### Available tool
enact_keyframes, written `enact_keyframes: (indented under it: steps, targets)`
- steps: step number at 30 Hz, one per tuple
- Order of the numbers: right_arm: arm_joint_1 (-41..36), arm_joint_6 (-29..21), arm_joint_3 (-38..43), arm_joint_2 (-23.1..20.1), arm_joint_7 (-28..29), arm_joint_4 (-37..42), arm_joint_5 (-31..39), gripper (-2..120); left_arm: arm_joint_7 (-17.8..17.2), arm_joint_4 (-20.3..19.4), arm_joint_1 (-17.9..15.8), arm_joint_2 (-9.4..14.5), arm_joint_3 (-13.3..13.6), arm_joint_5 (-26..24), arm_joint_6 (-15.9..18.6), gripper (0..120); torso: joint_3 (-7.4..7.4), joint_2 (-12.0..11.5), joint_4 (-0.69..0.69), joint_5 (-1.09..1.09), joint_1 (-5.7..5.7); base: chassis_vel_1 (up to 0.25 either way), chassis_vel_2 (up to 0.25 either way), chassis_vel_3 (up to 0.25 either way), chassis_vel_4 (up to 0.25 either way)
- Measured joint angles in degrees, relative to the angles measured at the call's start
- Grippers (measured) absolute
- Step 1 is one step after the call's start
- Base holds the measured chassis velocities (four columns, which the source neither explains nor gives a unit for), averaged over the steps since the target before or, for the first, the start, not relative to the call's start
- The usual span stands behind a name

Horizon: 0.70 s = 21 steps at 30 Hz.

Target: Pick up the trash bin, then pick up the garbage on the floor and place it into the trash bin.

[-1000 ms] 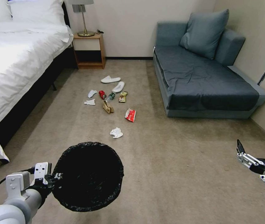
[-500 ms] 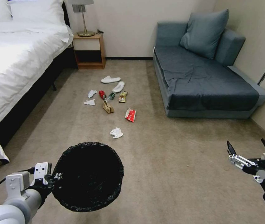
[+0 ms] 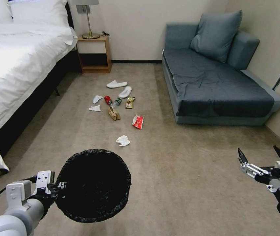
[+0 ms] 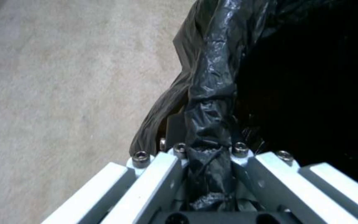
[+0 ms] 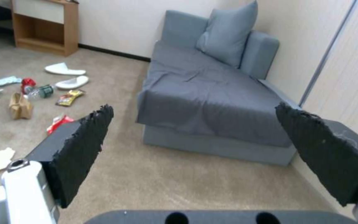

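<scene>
Left gripper (image 3: 58, 186) is clamped on the rim of the bin (image 3: 93, 185), holding it above the carpet at lower left. Right gripper (image 3: 261, 156) hovers at lower right, fingers spread, holding nothing. Garbage (image 3: 115, 113) lies scattered on the carpet ahead, between bed (image 3: 15, 65) and sofa (image 3: 212, 78).

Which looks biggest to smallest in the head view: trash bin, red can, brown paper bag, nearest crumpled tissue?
1. trash bin, also nearest the camera
2. nearest tissue and brown paper bag, alike
3. red can
</scene>
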Motion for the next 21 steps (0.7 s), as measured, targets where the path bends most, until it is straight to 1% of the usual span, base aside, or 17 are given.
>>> enact_keyframes:
  steps: [11,15,21]
  targets:
    - [-0.16,0.30,-0.62,-0.57,-0.61,0.00,-0.57,100,0.05,0.00,-0.27,0.00,-0.02,-0.05,0.00,2,0.02,0.00,0.01,-0.01,0.02,-0.153,0.146,0.161,-0.142]
    - [-0.16,0.30,-0.95,-1.13,-0.63,0.00,-0.58,100,0.05,0.00,-0.37,0.00,0.00,-0.09,0.00,2,0.02,0.01,0.00,0.00,0.01,-0.116,0.101,0.112,-0.120]
    - [0.07,0.24,-1.87,-0.86,-0.76,0.00,-1.05,100,0.00,0.00,-0.30,-0.30,0.16,-0.10,0.00,2,0.01,0.00,-0.01,-0.01,0.02,-0.124,0.100,0.108,-0.112]
